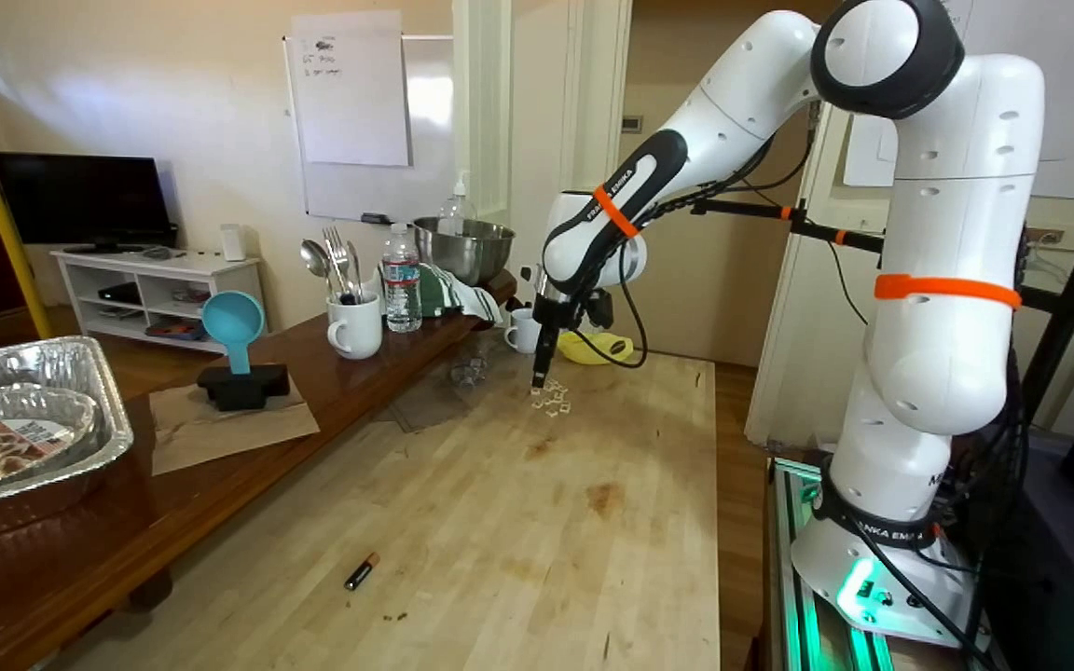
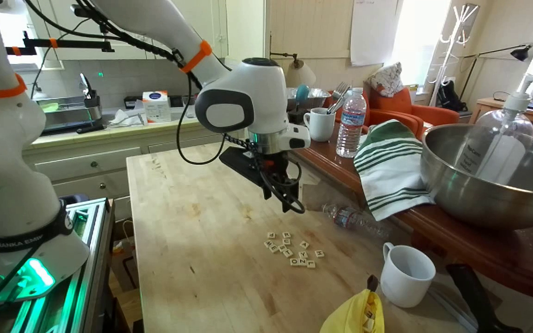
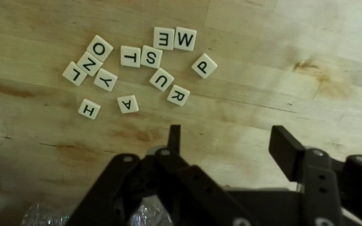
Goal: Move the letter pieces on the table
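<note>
Several cream square letter pieces lie loosely grouped on the light wooden table (image 1: 518, 550). In the wrist view the tiles O (image 3: 100, 48), T (image 3: 130, 56), W (image 3: 185, 39), P (image 3: 204, 65), R (image 3: 178, 95), A (image 3: 128, 104) and H (image 3: 89, 109) read clearly, among others. Some touch at their edges. The black gripper (image 3: 225, 135) hangs above the table with its jaws wide apart and only bare wood visible between them. Its fingertips are below and to the right of the tiles there. In an exterior view the gripper (image 2: 278, 203) appears beyond the letter group, off the surface.
Near the tiles are a yellow pouch (image 2: 352, 312), a white mug (image 2: 407, 277) and a clear bottle (image 2: 354, 217) lying down. A black handle (image 2: 474, 296) sits past the mug. The raised brown counter (image 1: 388, 382) runs alongside; a battery (image 1: 362, 571) lies on the table.
</note>
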`<action>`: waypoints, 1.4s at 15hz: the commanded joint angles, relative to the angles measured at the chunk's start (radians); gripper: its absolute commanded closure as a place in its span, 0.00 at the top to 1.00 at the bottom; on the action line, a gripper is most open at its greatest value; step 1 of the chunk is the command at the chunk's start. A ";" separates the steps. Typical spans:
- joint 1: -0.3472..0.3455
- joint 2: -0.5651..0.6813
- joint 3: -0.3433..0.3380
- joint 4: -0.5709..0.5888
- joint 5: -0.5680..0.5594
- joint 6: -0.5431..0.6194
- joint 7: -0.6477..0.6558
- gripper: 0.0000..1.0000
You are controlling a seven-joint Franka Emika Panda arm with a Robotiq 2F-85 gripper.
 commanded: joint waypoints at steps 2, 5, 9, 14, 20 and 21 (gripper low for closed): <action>-0.033 0.079 0.021 0.014 -0.025 0.129 0.015 0.36; -0.054 0.116 0.035 0.018 -0.028 0.185 0.011 0.14; -0.073 0.148 0.042 0.021 -0.070 0.209 0.020 0.00; -0.081 0.167 0.032 0.029 -0.153 0.215 0.046 0.00; -0.090 0.189 0.041 0.033 -0.186 0.231 0.090 0.00; -0.086 0.194 0.038 0.035 -0.190 0.233 0.106 0.00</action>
